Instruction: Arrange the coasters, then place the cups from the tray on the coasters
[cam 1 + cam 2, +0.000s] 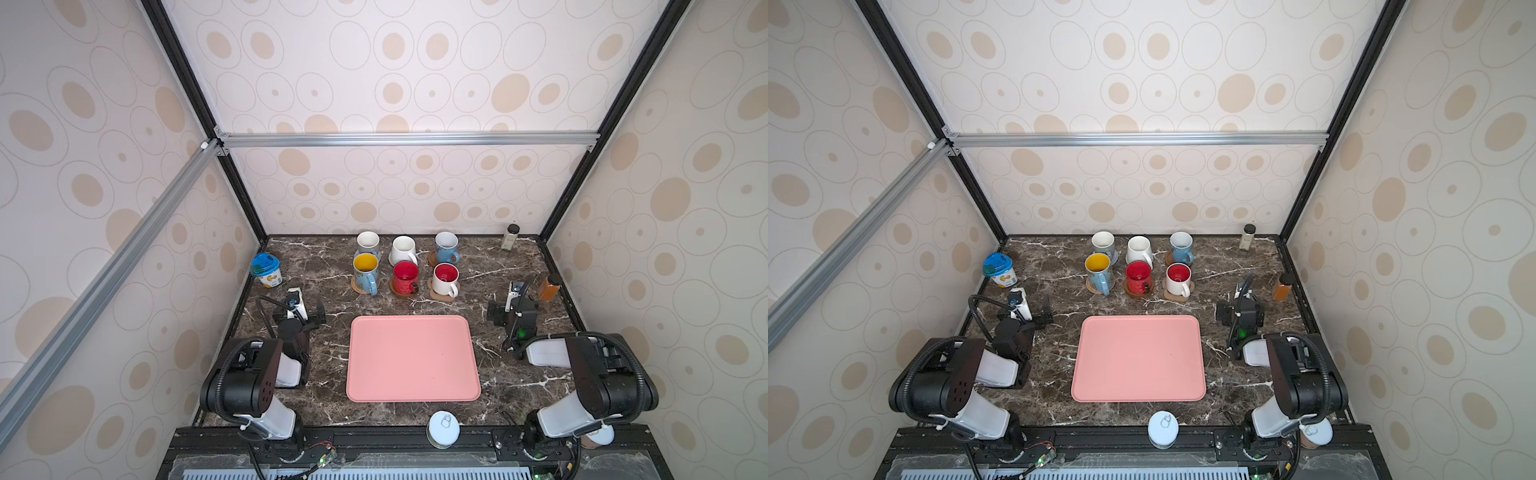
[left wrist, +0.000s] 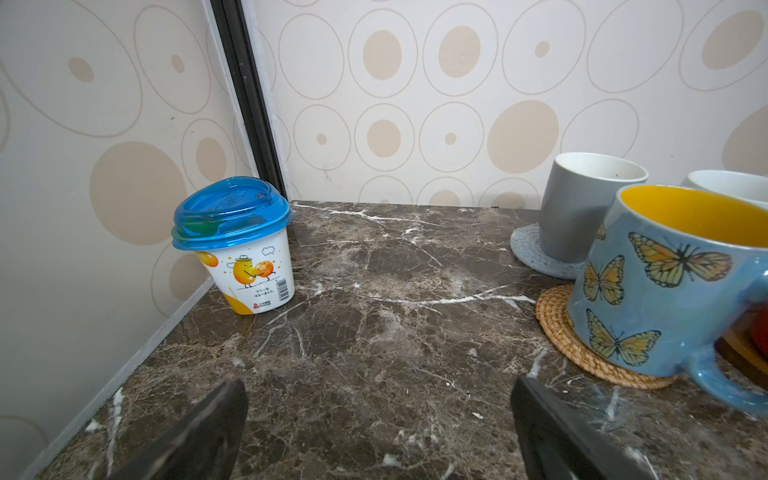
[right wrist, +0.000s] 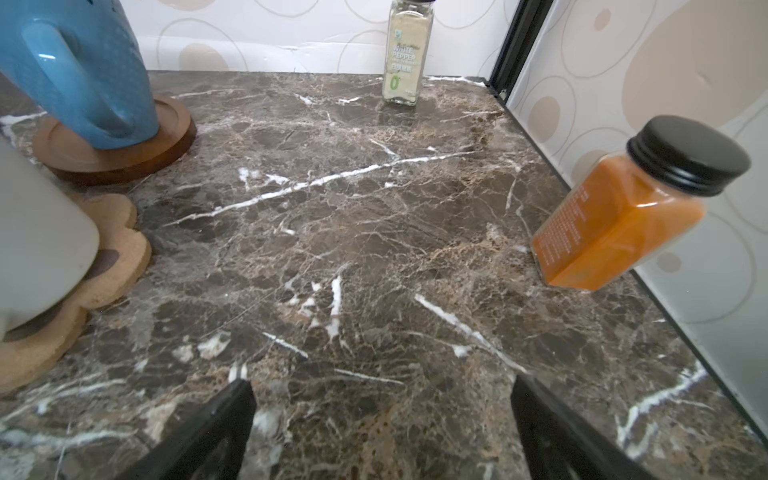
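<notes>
near to far from my end: white can lid (image 1: 443,428) sits at the front edge, just ahead of the pink tray (image 1: 411,386). left gripper (image 2: 380,384) and right gripper (image 3: 382,384) hover over the marble table (image 1: 498,374) either side of the tray's far end, jaws wide apart on both, gripping nothing. past the tray i see six cups in two rows of three

front row:
- butterfly mug (image 1: 365,272) on the rattan coaster (image 1: 358,289)
- red mug (image 1: 406,277) on a wooden disc (image 1: 400,294)
- red-lined white mug (image 1: 445,279) on the paw coaster (image 1: 439,296)

back row:
- grey mug (image 1: 368,242) on the knit coaster (image 2: 536,257)
- white mug (image 1: 403,249) on a pale coaster (image 1: 391,260), mostly hidden
- light blue mug (image 1: 446,246) on the second wooden disc (image 3: 124,153)

blue-lidded tub (image 1: 267,270) by the left wall, orange spice bottle (image 1: 549,286) by the right wall, pepper jar (image 1: 510,237) in the far right corner
</notes>
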Robot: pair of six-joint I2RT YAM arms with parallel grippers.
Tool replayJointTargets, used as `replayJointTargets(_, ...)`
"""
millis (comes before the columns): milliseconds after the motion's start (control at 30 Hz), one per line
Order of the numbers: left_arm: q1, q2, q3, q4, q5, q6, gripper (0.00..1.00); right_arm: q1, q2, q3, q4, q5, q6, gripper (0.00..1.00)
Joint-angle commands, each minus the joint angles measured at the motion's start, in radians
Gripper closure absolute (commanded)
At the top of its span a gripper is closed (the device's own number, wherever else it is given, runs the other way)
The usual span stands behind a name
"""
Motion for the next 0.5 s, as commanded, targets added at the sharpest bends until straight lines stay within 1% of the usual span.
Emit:
replayJointTargets(0, 0.006, 0.007, 0.019, 0.007, 0.01, 0.027, 0.0, -0.006, 0.014, -0.013, 0.113, -0.04, -0.021, 0.0)
replayJointTargets(100, 0.005, 0.006, 0.019, 0.006, 0.01, 0.026, 0.0, -0.005, -0.007, 0.004, 0.038, -0.045, -0.015, 0.0)
replayJointTargets(167, 0.006, 0.007, 0.02, 0.006, 0.01, 0.027, 0.0, -0.006, 0.0, -0.006, 0.071, -0.04, -0.02, 0.0)
replayJointTargets(467, 0.006, 0.007, 0.023, 0.001, 0.01, 0.027, 0.0, -0.004, -0.006, -0.002, 0.054, -0.044, -0.019, 0.0)
